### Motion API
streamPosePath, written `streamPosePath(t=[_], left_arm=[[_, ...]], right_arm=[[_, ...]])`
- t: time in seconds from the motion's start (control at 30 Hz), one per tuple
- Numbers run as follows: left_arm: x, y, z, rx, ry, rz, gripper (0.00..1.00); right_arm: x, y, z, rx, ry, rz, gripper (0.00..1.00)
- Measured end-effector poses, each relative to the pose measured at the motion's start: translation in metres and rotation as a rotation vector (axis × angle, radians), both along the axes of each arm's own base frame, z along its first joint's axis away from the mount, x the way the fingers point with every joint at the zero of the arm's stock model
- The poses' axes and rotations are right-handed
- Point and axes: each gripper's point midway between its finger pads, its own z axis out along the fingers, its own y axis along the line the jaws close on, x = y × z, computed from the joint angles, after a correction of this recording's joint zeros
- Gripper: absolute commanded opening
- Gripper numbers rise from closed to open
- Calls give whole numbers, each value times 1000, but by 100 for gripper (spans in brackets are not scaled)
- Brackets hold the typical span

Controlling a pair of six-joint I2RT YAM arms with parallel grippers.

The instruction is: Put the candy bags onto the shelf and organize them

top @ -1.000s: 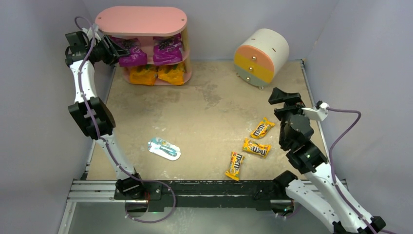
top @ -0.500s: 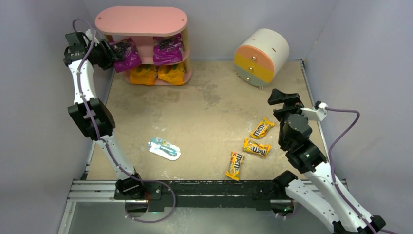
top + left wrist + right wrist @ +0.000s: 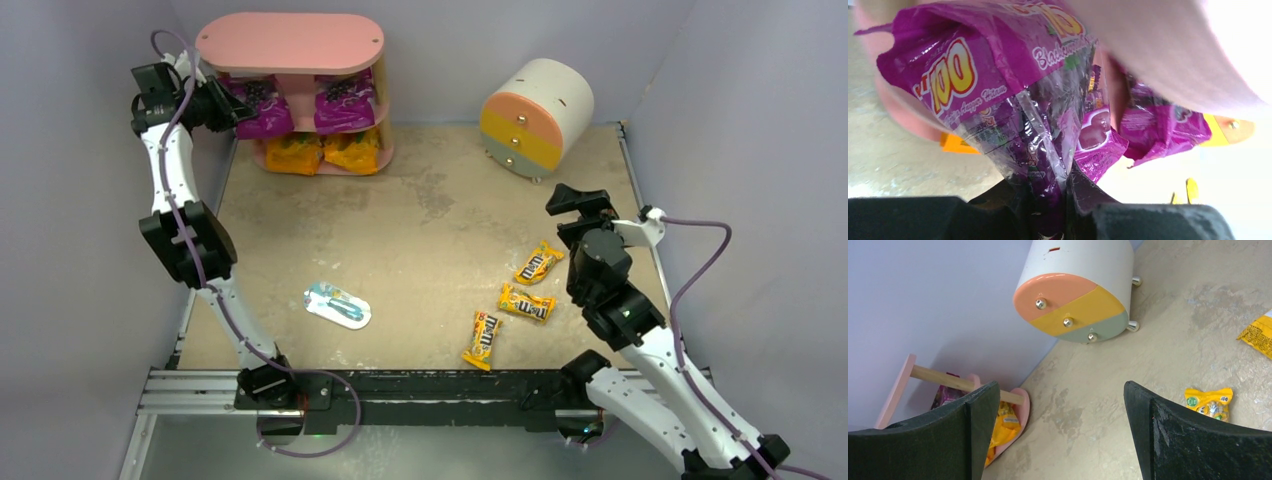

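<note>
**item 1: left pincer (image 3: 1063, 186).** pressed together on the crimped edge of the left purple bag (image 3: 998, 95), at the left end of the shelf (image 3: 290, 42), middle tier.
- risk: you grip only a thin strip of glossy film. a push or twist may let it slide out, and the bag could drop to the table (image 3: 420, 230).
- risk: the bag seems to lean out past the tier's edge. letting go here may let it tip forward.
- risk: the top board sits close above the wrist. a careless lift could knock the shelf.

**item 2: right purple bag (image 3: 345, 103).** same tier, just beside the held one.
- risk: shoving the left bag sideways may crowd or crumple it.

**item 3: orange-yellow bags (image 3: 293, 153).** two, side by side on the bottom tier.
- risk: low. a falling purple bag could land in front of them.

**item 4: small yellow packs (image 3: 526, 302).** three in view, loose on the table near the right arm, well apart from the shelf.
- risk: they lie flat and slick, so your fingers may skid over them or catch only a corner.

**item 5: right pincer (image 3: 1060, 390).** spread wide and holding nothing, between the drum cabinet (image 3: 537, 115) and the packs.
- risk: carrying packs across to the shelf may bring this arm into the left arm's path.

**item 6: light-blue packet (image 3: 338, 305).** mid-table, not part of the job.
- risk: you shelve it by mistake.
</note>
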Motion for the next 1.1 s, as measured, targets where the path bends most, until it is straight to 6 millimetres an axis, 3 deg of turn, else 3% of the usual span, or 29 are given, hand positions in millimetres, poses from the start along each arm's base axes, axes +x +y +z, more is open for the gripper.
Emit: streamPosePath(t=[0.27,0.4,0.5,0.67,0.77,0.93,1.1], left_arm=[[2,-65,7,-59,-71,-222,1],[2,-85,11,-64,-89,-273,36],[7,-79,8,-41,-75,-246,49],[16,-62,2,33,-46,-167,58],[19,-50,2,95,-29,-108,73],[25,-24,7,195,-28,-2,76],[24,-17,5,210,-23,14,87]], right_arm=[[0,-2,1,-1,-3,-7,94],[-2,-3,3,-1,-9,-8,94],[-3,-4,5,0,-17,-11,94],[-4,-5,9,-3,-22,-10,94],[-4,-5,11,-4,-26,-9,94],[-3,-4,11,-10,-21,-8,94],[-2,-2,9,-14,-15,0,95]])
